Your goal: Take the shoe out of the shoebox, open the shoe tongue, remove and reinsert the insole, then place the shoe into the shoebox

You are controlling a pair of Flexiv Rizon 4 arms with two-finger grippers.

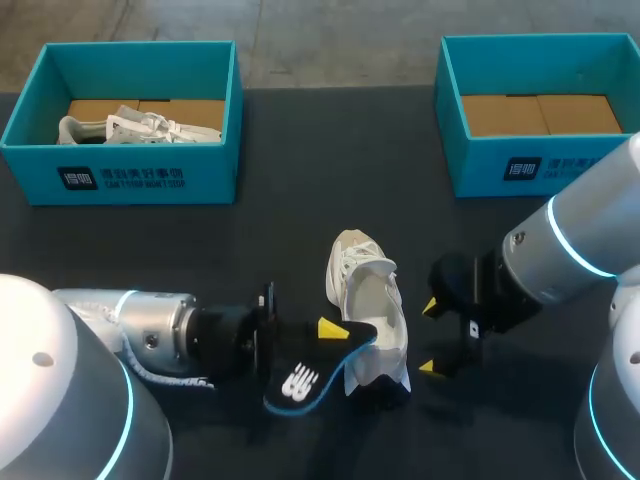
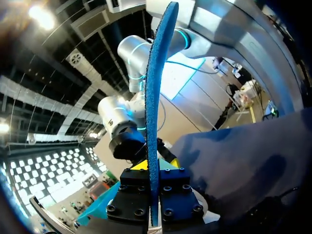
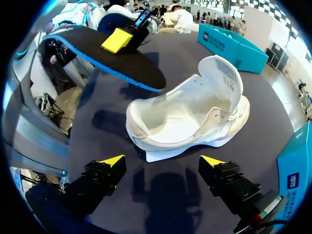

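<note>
Head view: a white shoe (image 1: 368, 305) lies on the dark table (image 1: 300, 220), outside both boxes, between the two grippers, with its tongue folded open. The left gripper (image 1: 330, 335) is clamped on a black, blue-edged insole (image 1: 310, 378) and holds it off the table beside the shoe's heel; whether insole and shoe touch cannot be told. Seen from the left wrist, the insole (image 2: 156, 87) stands edge-on between that gripper's (image 2: 152, 190) closed fingers. The right gripper (image 1: 428, 337) sits at the shoe's other side, fingers spread wide and holding nothing. From the right wrist, the shoe (image 3: 187, 114) lies just ahead of those parted fingers (image 3: 162, 161), with the insole (image 3: 109, 53) beyond it. Another white shoe (image 1: 140, 127) rests in the left teal box (image 1: 120, 175). The right teal box (image 1: 500, 160) stands well apart.
</note>
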